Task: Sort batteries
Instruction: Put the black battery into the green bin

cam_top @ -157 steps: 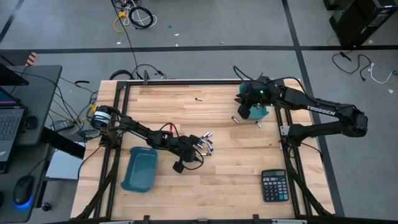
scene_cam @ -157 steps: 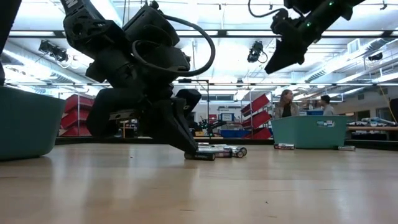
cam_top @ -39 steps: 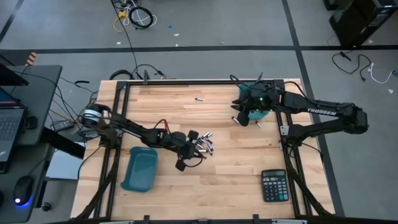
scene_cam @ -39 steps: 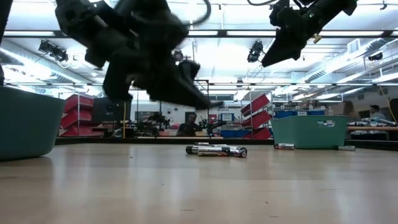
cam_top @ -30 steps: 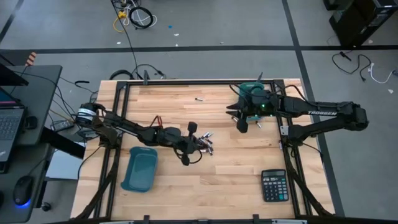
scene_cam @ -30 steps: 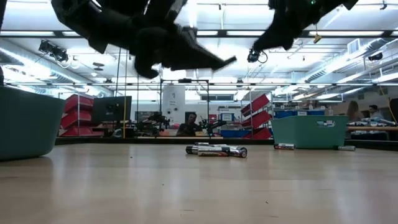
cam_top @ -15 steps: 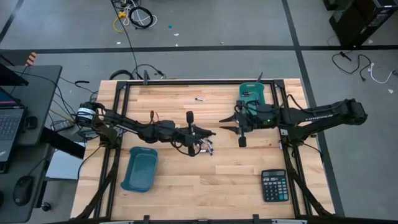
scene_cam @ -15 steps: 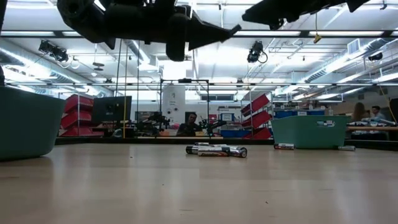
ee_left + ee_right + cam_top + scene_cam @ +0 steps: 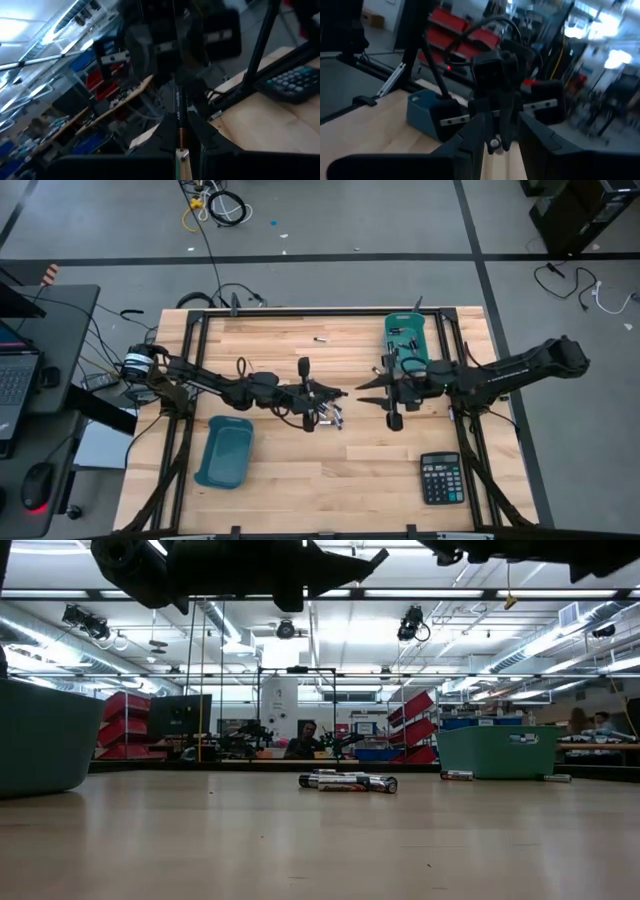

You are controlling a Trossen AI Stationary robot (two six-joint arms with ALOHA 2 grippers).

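My left gripper hangs above the table's middle, pointing level toward the right edge, shut on one black AAA battery. My right gripper faces it, level and open. Its fingers are still a little short of that battery's silver free end. Below them a cluster of loose batteries lies on the wood, seen side-on in the low view as batteries. One lone battery lies near the far edge. My left gripper pinches the battery between its two fingers by its rear part. The battery lies along the fingers and sticks out forward past their ends. The fingers come level from the table's left. The battery is lifted clear, high above the wood.
A teal bin stands at the near left and a second teal bin at the far right, with batteries on the wood beside it. A black calculator lies near right. Bare wood runs along the near edge.
My left gripper has risen from the battery cluster and tipped up to level, carrying one battery. My right gripper has swung from the far right bin toward the table's middle, risen a little and turned level, so that it now faces the left gripper.
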